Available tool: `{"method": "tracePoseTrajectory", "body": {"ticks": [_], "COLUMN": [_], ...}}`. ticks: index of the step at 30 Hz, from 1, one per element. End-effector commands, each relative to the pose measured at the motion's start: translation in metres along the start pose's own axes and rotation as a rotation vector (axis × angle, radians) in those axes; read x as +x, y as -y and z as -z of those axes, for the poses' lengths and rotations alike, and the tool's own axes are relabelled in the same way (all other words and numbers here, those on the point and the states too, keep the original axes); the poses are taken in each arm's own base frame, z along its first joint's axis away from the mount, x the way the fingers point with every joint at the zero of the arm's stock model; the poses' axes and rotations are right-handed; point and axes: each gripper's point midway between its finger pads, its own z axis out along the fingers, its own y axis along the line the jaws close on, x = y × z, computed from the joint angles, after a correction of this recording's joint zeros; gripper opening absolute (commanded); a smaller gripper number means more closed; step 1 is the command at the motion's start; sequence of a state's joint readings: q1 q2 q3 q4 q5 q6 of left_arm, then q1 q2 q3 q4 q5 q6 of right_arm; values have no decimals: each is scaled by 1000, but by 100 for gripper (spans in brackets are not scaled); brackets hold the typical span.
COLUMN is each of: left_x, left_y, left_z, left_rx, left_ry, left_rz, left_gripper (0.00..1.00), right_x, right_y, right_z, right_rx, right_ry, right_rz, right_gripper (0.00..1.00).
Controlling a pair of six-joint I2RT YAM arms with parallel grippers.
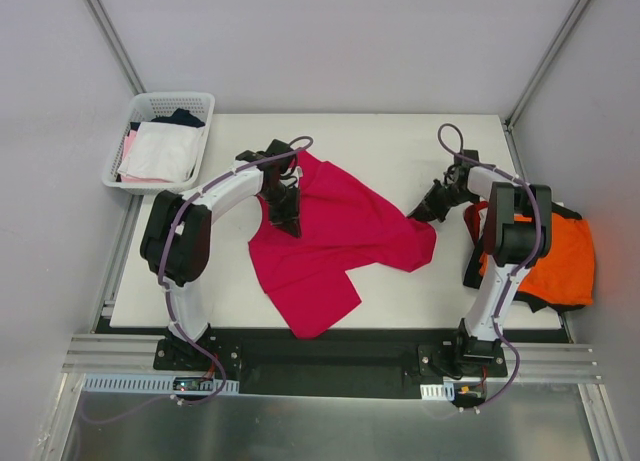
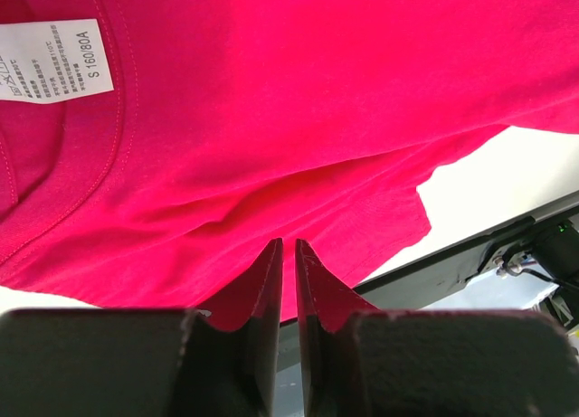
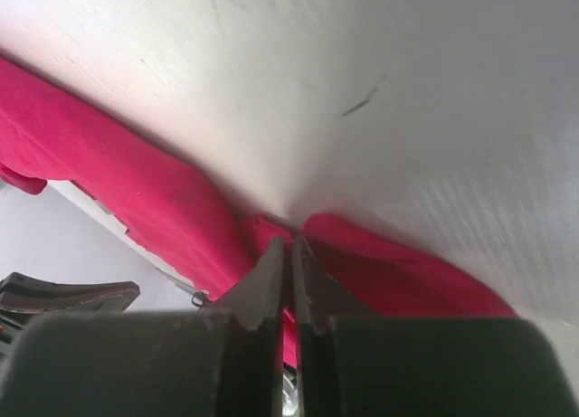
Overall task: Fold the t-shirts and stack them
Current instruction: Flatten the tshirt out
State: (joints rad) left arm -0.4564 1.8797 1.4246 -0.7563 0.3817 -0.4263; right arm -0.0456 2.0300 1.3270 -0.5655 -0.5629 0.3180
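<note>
Currently left claw (image 2: 288,247) is shut and empty above the left part of the crimson t-shirt (image 1: 340,251). Right claw (image 3: 291,243) is pinched shut on its right corner. Shirt lies crumpled mid-counter (image 1: 400,146), reaching the near edge. Bare counter behind; orange t-shirt (image 1: 565,256) overhangs the right edge.

A soft crimson-magenta cloth t-shirt (image 1: 335,246) lies rumpled and partly doubled over itself across the middle of the white table (image 1: 400,141), its small white neck label (image 2: 56,60) showing. A bright orange t-shirt (image 1: 565,256) lies bunched at the table's right edge, over black cloth (image 1: 545,303).
</note>
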Motion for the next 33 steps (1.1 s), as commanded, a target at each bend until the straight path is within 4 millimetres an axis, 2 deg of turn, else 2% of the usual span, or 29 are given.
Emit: {"method": "tracePoseTrajectory", "body": {"ticks": [1,6,8,10,11,13,14,18,22,25,27,31,33], "left_x": [0,-1,-3,-5,-7,-10,-13,-20,-27,-31,-32,-31,-31], "left_y": [-7,-7,-6,-5,-4,-2,0,6,11,15,16,18,19], "left_z": [6,6,6,4,5,2,2,-1,-3,-5,-7,-10,-10], "left_rx": [-29,-31,-32,-31,-28,-22,-15,6,22,35,35,40,40], "left_ry": [8,11,16,14,21,21,26,36,48,57,56,54,58], "left_rz": [19,21,23,30,28,36,37,48,52,54,59,60,60], "left_gripper": [11,11,11,11,11,11,11,11,11,11,11,11,11], "right_x": [3,-4,-14,-19,-25,-27,-32,-29,-26,-19,-15,-3,-1], "right_y": [-17,-29,-42,-41,-52,-52,-61,-72,-76,-69,-60,-38,-37], "right_z": [4,20,40,56,76,96,110,156,184,190,186,160,154], "right_rx": [-33,-23,-14,46,44,98,95,128,144,176,206,263,253], "right_ry": [12,52,124,180,237,295,339,448,528,541,520,402,388], "right_rz": [42,58,88,89,108,110,123,135,105,85,79,70,73], "right_gripper": [1,1,1,1,1,1,1,1,1,1,1,1,1]}}
